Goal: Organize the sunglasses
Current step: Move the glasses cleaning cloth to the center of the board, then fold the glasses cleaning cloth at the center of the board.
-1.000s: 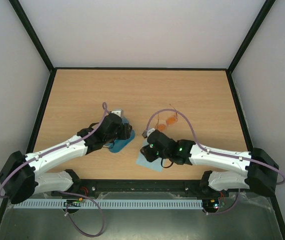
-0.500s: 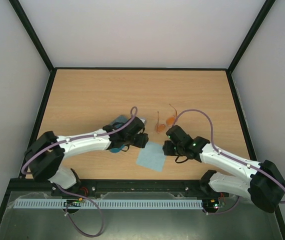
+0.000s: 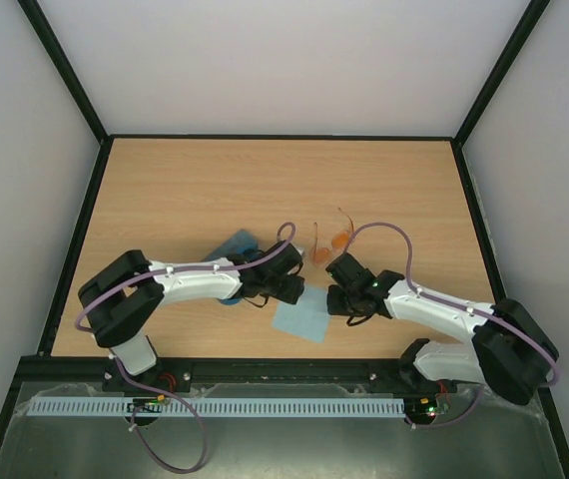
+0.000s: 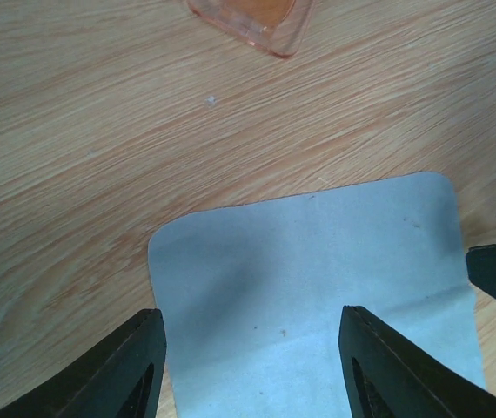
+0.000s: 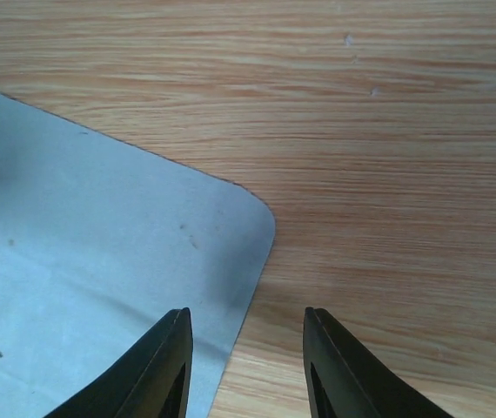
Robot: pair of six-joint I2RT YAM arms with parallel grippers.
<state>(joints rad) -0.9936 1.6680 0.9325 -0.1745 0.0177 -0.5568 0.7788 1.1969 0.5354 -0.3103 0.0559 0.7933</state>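
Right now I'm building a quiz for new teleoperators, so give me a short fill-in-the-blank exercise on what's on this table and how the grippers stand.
1. The square cloth under the left gripper is pale ____.
2. The sunglasses lying beyond that cloth have ____ lenses.
3. The right gripper hovers at the cloth's rounded ____.
4. Both grippers' jaws stand ____, holding nothing.
Missing words: blue; orange; corner; open.
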